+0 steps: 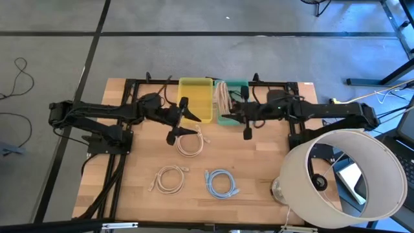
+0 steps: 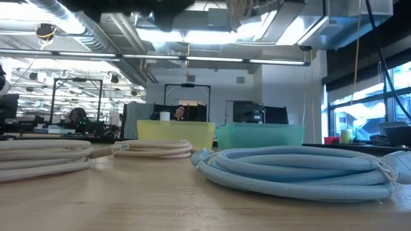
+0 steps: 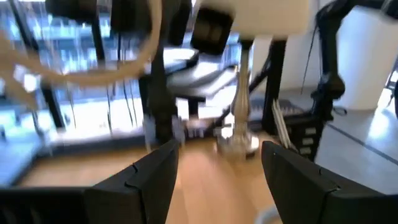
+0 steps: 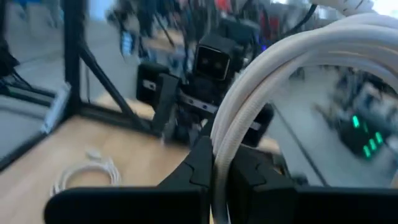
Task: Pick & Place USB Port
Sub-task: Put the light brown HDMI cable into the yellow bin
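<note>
Your right end effector (image 4: pixel 221 180) grips a coiled white USB cable (image 4: pixel 280 81), lifted over the teal plastic bin (image 1: pixel 231 97). Your left end effector (image 3: pixel 214 174) hovers open beside the yellow plastic bin (image 1: pixel 196 98).

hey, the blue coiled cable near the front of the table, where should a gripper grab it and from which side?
Come straight down on the blue cable. It lies flat as a loose coil, so pinching across one side of the bundled loops should lift all the strands together. Its ends trail at opposite sides; I'd avoid those.
</note>
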You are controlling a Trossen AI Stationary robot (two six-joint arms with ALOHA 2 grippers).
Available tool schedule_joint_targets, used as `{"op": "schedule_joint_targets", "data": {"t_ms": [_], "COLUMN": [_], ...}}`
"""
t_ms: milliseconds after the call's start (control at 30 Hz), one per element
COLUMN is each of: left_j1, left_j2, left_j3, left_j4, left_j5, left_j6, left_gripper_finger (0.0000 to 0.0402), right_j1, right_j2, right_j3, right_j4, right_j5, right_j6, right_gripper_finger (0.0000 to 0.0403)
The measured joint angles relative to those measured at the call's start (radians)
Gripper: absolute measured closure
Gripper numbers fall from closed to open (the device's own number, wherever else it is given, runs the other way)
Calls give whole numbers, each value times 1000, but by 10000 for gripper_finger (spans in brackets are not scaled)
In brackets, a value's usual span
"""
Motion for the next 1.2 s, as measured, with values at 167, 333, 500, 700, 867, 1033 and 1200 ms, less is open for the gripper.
{"op": "schedule_joint_targets", "data": {"t_ms": [167, 333, 500, 700, 867, 1033, 1200], "left_j1": [-14, -19, -10, 18, 39, 39, 39], "left_j2": [14, 76, 163, 204, 205, 205, 205], "left_j3": [0, 0, 0, 9, 59, 82, 82], "left_j4": [186, 340, 464, 532, 478, 437, 435], "left_j5": [0, -31, -94, -95, -56, -43, -44], "left_j6": [93, 178, 205, 130, 95, 93, 92], "left_gripper_finger": [178, 178, 178, 178, 178, 178, 178], "right_j1": [-29, -30, -30, -30, -30, -31, -31], "right_j2": [-4, 32, 66, 95, 119, 139, 151], "right_j3": [-119, -105, -73, -69, -69, -69, -67], "right_j4": [221, 243, 249, 245, 274, 313, 338], "right_j5": [-92, -105, -145, -153, -156, -156, -170], "right_j6": [22, 22, 16, 2, 2, -3, -4], "right_gripper_finger": [385, 385, 385, 385, 385, 385, 385]}}
